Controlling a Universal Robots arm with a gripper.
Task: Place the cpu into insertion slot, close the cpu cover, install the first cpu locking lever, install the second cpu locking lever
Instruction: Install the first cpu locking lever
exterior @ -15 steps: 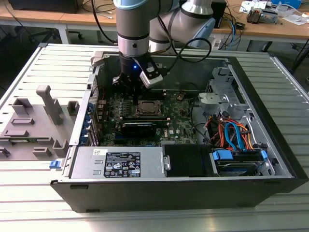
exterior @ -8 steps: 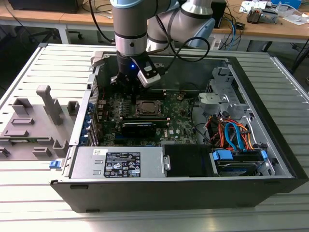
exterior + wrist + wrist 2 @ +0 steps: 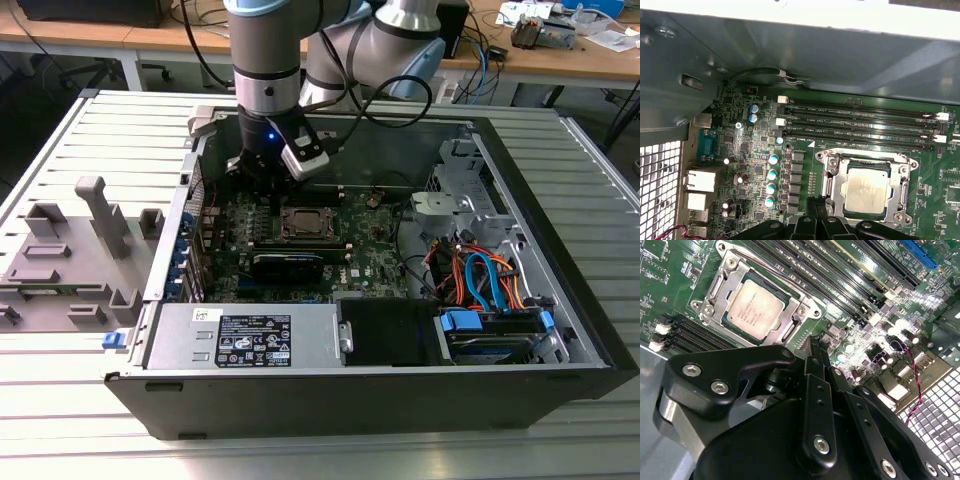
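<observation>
- Already the small square silvery-topped cpu [image 3: 756, 309] sits in the silver-rimmed insertion slot [image 3: 710, 292], upper left of the second wrist view.
- Black gripper [image 3: 815, 347]: jaws pinched together, holding nothing, just beside the slot.

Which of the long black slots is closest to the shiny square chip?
The long black slot lying right beside the socket frame around the cpu in the first wrist view. The other slots run parallel behind it, farther from the chip, toward the grey case wall.

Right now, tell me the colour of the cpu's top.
Silvery-grey metal: the cpu sits in the slot; the second wrist view shows it best.
</observation>
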